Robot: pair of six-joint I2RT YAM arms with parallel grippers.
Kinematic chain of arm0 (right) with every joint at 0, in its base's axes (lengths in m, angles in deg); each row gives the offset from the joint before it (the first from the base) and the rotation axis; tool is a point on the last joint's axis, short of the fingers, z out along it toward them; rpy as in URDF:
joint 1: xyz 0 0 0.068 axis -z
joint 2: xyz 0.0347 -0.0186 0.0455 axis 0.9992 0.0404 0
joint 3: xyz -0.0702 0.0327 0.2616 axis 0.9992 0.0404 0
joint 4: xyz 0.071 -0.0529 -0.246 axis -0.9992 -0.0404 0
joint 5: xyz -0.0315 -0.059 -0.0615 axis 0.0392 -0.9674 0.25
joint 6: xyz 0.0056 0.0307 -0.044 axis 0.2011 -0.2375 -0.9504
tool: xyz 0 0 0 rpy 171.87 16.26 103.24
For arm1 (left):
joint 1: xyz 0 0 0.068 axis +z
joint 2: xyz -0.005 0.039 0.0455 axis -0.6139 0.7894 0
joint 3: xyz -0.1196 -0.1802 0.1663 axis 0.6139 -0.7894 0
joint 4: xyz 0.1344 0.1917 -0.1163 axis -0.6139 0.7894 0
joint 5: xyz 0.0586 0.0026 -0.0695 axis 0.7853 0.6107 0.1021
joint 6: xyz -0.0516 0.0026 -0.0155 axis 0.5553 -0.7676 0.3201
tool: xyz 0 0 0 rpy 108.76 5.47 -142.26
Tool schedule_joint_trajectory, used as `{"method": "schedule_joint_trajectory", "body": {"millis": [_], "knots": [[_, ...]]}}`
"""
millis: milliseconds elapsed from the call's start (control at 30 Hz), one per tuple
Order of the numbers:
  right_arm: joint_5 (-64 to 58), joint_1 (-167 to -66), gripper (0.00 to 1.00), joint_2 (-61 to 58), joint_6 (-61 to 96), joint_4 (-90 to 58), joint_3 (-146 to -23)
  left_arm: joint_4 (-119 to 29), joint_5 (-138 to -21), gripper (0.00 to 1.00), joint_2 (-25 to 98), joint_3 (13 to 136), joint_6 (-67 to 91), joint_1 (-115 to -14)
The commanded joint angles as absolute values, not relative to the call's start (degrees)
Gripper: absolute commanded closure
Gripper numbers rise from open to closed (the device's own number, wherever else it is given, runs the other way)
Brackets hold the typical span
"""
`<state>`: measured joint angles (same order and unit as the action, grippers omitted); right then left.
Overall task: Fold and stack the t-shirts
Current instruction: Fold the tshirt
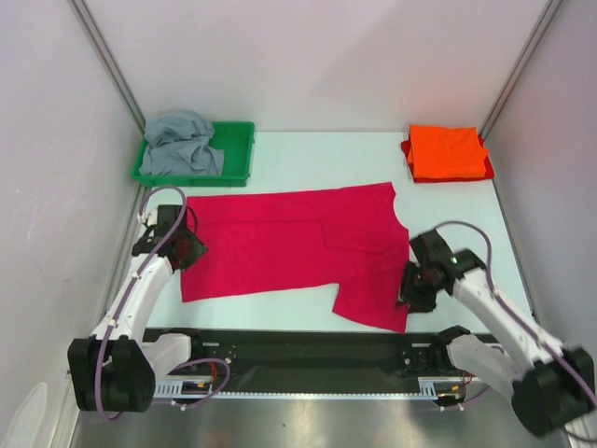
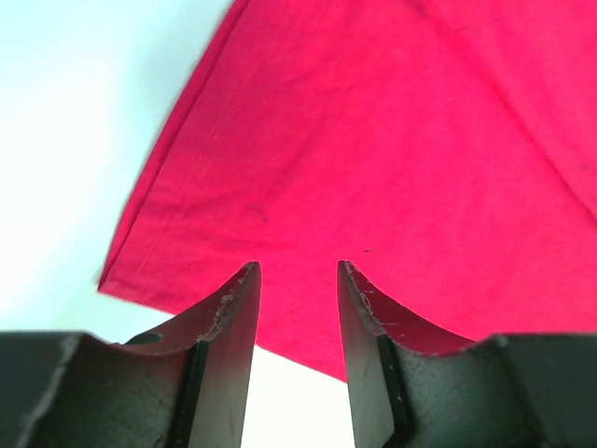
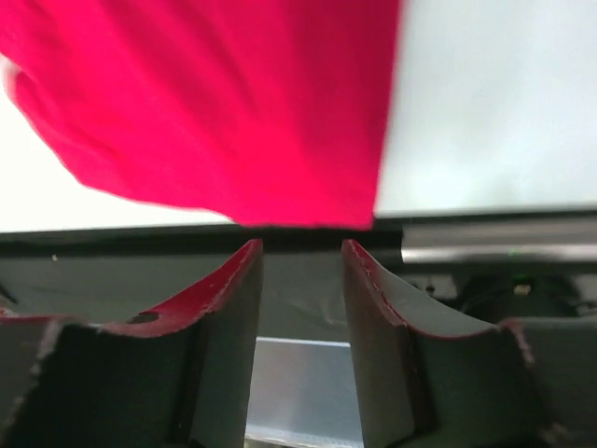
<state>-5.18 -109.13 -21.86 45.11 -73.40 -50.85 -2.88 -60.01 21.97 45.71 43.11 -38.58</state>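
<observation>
- Left gripper (image 1: 191, 247) of mine hovers with its jaws apart and holding nothing, at the left edge of the crimson-pink t-shirt (image 1: 298, 243).
- Right gripper (image 1: 408, 289), also parted and holding nothing, sits at that shirt's near right corner.
- Crimson-pink t-shirt lies spread across the table (image 1: 308, 149).
- Orange t-shirt (image 1: 446, 152) rests folded far right; grey t-shirt (image 1: 182, 145) is heaped in the green tray (image 1: 238, 149).

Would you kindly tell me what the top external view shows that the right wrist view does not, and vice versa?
Only the top external view shows the grey t-shirt in the green tray, the folded orange t-shirt at the far right, and the left gripper. Only the right wrist view shows the right gripper up close, its jaws apart with nothing between them. Both show the crimson t-shirt.
</observation>
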Motion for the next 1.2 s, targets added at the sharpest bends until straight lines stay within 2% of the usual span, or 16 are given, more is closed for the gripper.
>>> {"method": "schedule_joint_trajectory", "body": {"millis": [0, 33, 100, 267, 400, 467, 633, 967, 1167], "knots": [[-4.97, -109.92, 0.57, -33.79, 53.55, -73.24, -44.62, -1.24, -59.54, 0.56, 20.63, 43.15, 45.59, -38.31], [-4.70, -111.05, 0.61, -34.70, 55.74, -73.75, -42.95, -1.25, -59.98, 0.57, 20.80, 42.70, 45.68, -38.31], [-5.49, -111.85, 0.61, -35.15, 57.51, -74.90, -41.36, -2.83, -61.21, 0.57, 21.42, 41.47, 45.24, -38.49], [-8.74, -116.94, 0.58, -32.17, 64.54, -72.18, -39.68, -2.83, -59.29, 0.58, 23.18, 44.10, 41.38, -41.90], [-9.27, -117.83, 0.51, -30.76, 67.71, -69.99, -37.05, -3.09, -58.13, 0.58, 22.65, 44.90, 40.76, -43.93], [-9.97, -117.92, 0.51, -30.76, 69.03, -69.54, -35.82, -3.10, -58.31, 0.58, 22.13, 44.55, 40.67, -44.46], [-10.94, -118.44, 0.56, -32.34, 74.04, -68.75, -33.36, -2.13, -58.13, 0.58, 19.93, 43.23, 40.58, -45.43], [-16.65, -118.53, 0.55, -38.14, 84.06, -69.28, -29.76, -1.52, -58.84, 0.58, 19.05, 42.70, 41.11, -47.19], [-18.24, -118.53, 0.65, -38.84, 86.52, -69.89, -30.02, -1.78, -58.84, 0.57, 19.93, 43.31, 40.76, -48.33]]}}
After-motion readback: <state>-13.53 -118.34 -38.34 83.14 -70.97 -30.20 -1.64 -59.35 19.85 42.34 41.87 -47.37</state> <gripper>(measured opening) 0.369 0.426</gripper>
